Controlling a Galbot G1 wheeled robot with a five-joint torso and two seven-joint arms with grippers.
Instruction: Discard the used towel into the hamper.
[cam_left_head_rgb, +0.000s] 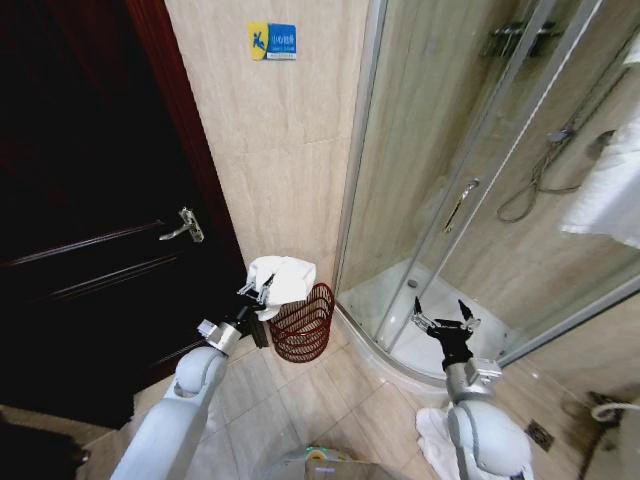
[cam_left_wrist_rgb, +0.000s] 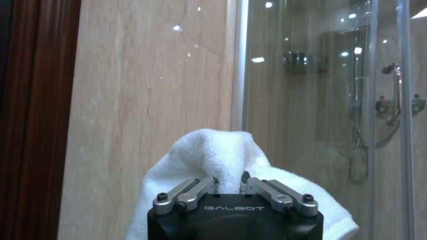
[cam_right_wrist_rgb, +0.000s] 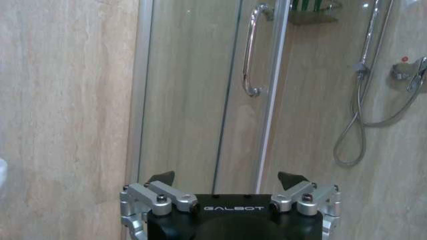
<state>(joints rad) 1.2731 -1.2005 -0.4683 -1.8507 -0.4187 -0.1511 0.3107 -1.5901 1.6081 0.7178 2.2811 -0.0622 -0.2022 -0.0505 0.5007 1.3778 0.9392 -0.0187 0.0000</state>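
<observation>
A white towel hangs from my left gripper, which is shut on it. The towel is held just above and to the left of the hamper's rim. The hamper is a small reddish-brown open-weave basket standing on the floor against the beige wall. In the left wrist view the towel bunches up between the closed fingers. My right gripper stands open in front of the shower enclosure, holding nothing; in the right wrist view its fingertips are spread wide.
A dark wooden door with a metal handle is on the left. The glass shower enclosure fills the right. Another white cloth lies on the tiled floor by my right arm.
</observation>
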